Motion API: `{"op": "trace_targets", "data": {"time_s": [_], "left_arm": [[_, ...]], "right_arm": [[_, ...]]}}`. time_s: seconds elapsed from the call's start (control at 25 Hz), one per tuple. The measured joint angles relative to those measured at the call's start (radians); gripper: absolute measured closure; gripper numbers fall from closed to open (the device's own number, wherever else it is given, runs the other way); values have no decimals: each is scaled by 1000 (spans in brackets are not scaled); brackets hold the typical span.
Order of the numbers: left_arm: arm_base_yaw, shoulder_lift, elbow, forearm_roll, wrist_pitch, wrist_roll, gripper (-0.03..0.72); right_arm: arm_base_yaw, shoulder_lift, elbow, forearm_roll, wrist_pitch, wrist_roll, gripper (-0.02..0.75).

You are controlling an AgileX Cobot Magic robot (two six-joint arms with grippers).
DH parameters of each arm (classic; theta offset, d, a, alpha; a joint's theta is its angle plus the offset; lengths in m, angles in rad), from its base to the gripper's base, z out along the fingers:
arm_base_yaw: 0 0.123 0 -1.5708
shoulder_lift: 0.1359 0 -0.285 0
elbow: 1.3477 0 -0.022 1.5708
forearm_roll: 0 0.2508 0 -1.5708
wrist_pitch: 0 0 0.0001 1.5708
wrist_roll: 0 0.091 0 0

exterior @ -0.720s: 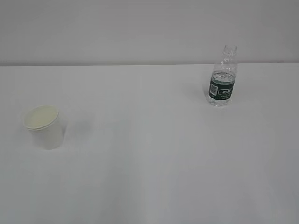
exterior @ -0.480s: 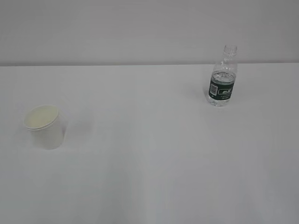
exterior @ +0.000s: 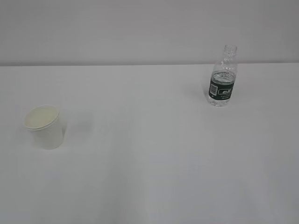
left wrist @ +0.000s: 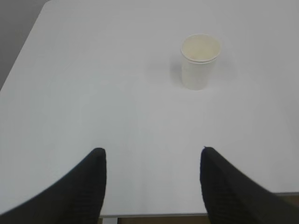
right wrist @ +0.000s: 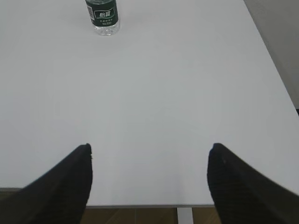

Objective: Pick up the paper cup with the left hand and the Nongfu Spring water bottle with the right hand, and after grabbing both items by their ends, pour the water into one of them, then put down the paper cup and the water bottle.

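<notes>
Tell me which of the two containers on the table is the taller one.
The water bottle, clear plastic with a dark green label, standing far right. The paper cup, near left, is white, opaque and shorter.

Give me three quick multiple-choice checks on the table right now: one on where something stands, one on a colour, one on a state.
1. In the exterior view, where does the paper cup stand relative to the water bottle?
A. Left and nearer the camera
B. Right and farther back
C. Touching it

2. What colour is the bottle's label?
A. Red
B. Dark green
C. Yellow

3. What is the left claw doing?
A. Shut on the cup
B. Shut on the bottle
C. Open, holding nothing

Answers:
1. A, the cup sits low on the left, the bottle far right near the table's back edge.
2. B, the band is dark green with white print.
3. C, its fingers stand apart over bare table, the cup well ahead.
</notes>
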Motion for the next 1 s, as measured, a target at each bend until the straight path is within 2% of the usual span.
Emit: {"op": "trace_targets", "data": {"time_s": [1.0], "left_arm": [[0, 0, -3, 0, -16, 0, 229]], "right_arm": [[0, 0, -7, -8, -22, 0, 165]]}}
